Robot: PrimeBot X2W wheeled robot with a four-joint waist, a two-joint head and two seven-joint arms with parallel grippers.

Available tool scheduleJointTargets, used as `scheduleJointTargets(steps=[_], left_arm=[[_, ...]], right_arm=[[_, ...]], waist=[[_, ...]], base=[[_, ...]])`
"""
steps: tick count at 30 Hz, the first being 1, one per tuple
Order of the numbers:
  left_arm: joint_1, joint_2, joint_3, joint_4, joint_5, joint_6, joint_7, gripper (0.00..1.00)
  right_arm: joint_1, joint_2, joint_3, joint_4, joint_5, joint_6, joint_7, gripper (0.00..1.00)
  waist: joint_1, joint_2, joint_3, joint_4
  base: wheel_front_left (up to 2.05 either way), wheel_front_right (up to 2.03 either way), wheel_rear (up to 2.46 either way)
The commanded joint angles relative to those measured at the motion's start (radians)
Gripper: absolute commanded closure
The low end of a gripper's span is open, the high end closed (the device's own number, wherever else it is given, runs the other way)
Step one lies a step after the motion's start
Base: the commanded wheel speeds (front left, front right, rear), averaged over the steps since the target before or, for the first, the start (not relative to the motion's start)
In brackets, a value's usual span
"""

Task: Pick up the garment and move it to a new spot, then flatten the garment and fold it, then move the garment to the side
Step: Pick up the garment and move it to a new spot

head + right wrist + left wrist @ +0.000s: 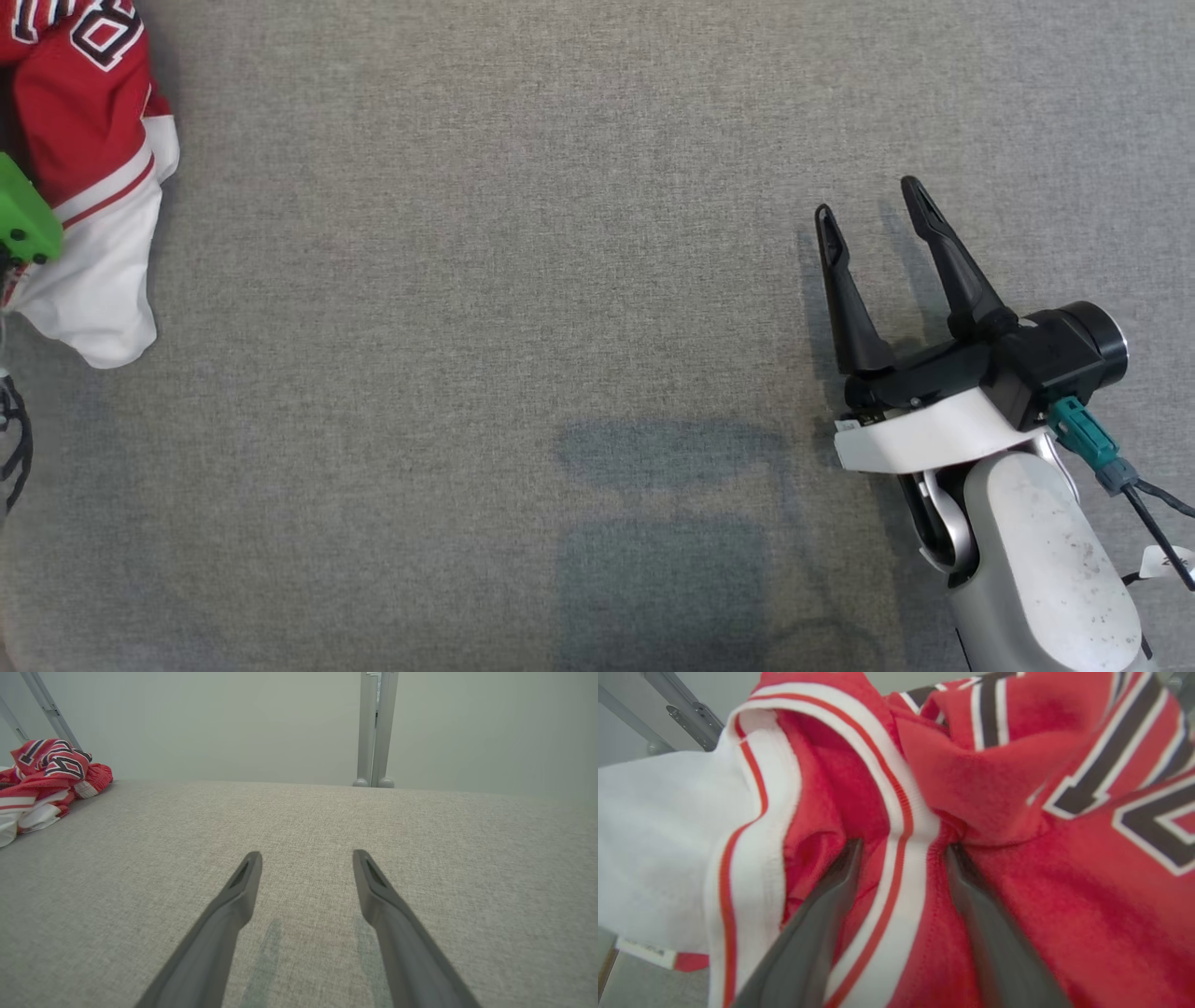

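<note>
Left tool (904,845) wide apart astride bunched garment (1008,784), long axis perhaps front-to-back.

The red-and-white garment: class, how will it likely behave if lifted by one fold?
Probably floppy: the garment lies crumpled in soft folds, so it should sag and trail. Its fuzzy-looking cloth likely resists slipping.

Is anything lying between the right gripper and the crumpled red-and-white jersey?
Nothing visible does: bare grey woven tabletop stretches from the open right gripper to the crumpled red-and-white jersey at the head view's left edge.
</note>
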Motion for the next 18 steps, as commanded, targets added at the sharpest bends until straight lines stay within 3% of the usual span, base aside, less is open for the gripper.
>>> scheduleJointTargets(steps=[1,2,18], left_arm=[[-0.008,-0.009,-0.009,0.010,-0.002,-0.002,-0.005,0.72],[-0.009,-0.008,-0.015,0.013,-0.007,-0.002,-0.009,1.00],[-0.027,0.042,-0.096,-0.005,-0.044,-0.002,-0.115,1.00]], right_arm=[[-0.010,-0.003,-0.001,0.002,-0.007,0.000,-0.003,0.00],[-0.011,-0.003,-0.001,0.003,-0.006,0.000,-0.003,0.00],[0.040,-0.003,-0.009,0.041,0.026,0.000,-0.003,0.00]], waist=[[-0.0002,0.0102,-0.002,-0.004],[-0.0002,0.0102,-0.006,-0.002],[-0.0002,0.0102,-0.198,0.036]], base=[[0.00,0.00,0.00],[0.00,0.00,0.00],[0.00,0.00,0.00]])
